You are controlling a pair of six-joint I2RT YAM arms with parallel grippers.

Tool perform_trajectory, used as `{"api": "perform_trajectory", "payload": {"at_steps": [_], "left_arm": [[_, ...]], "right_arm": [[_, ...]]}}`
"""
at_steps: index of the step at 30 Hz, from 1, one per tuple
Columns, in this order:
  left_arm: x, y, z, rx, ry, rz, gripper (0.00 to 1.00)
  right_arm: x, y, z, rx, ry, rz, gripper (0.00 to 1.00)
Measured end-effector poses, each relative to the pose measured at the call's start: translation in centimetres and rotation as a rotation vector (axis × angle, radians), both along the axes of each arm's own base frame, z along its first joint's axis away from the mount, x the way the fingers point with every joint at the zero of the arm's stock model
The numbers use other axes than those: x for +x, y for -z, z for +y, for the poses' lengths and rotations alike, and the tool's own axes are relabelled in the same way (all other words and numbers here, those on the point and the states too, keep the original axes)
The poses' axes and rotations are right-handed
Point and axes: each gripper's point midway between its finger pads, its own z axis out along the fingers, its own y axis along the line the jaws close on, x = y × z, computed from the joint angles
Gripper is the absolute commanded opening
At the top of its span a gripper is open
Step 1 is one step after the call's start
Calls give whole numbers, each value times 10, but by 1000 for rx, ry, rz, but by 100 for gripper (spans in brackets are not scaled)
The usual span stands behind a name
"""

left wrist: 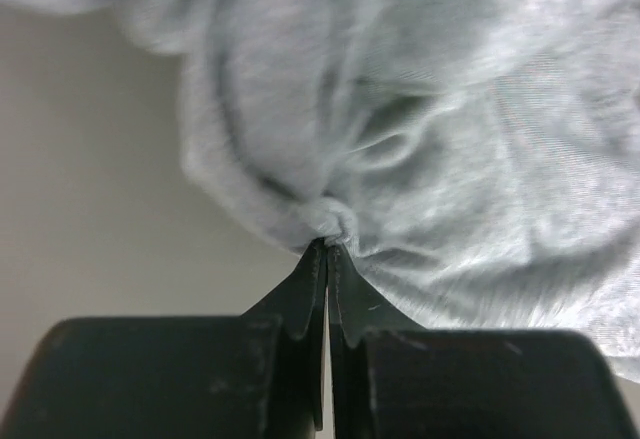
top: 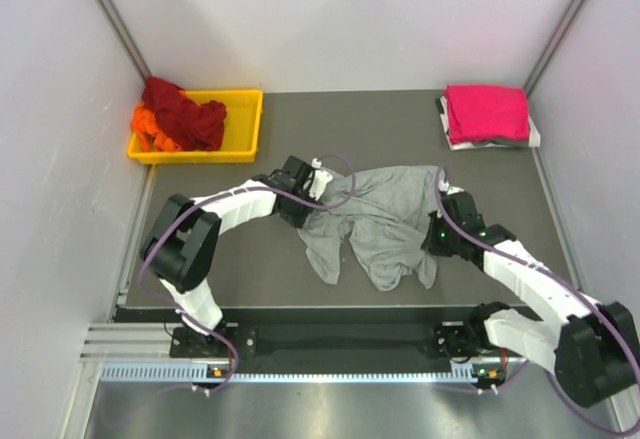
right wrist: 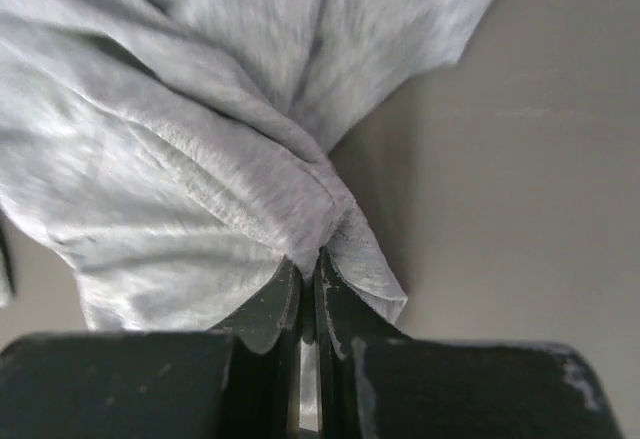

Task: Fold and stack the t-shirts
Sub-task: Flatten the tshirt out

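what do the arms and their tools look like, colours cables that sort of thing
The left arm and right arm have white link shells with bulky black joints. A purple cable loops along each. A green light glows near the right wrist. The left tool and right tool have matte black, scuffed fingers tapering to thin tips.

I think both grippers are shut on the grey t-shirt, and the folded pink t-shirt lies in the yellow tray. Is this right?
Not quite. The folded pink t-shirt lies at the far right corner, outside the yellow tray, which holds a dark red t-shirt and an orange t-shirt; the top external view shows it. The left gripper and right gripper are indeed shut on the grey t-shirt.
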Motion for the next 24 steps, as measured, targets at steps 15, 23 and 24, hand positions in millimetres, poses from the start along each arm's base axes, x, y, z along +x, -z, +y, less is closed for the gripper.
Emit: {"api": "perform_trajectory", "payload": {"at_steps": [15, 23, 24], "left_arm": [[9, -314, 87, -62, -180, -723, 0], [-73, -451, 162, -103, -321, -1040, 0], [-82, -458, 170, -103, -338, -1063, 0]], "right_arm": [[8, -343, -52, -4, 109, -793, 0], [-76, -475, -87, 59, 119, -1095, 0], [-85, -484, -90, 68, 120, -1122, 0]]}}
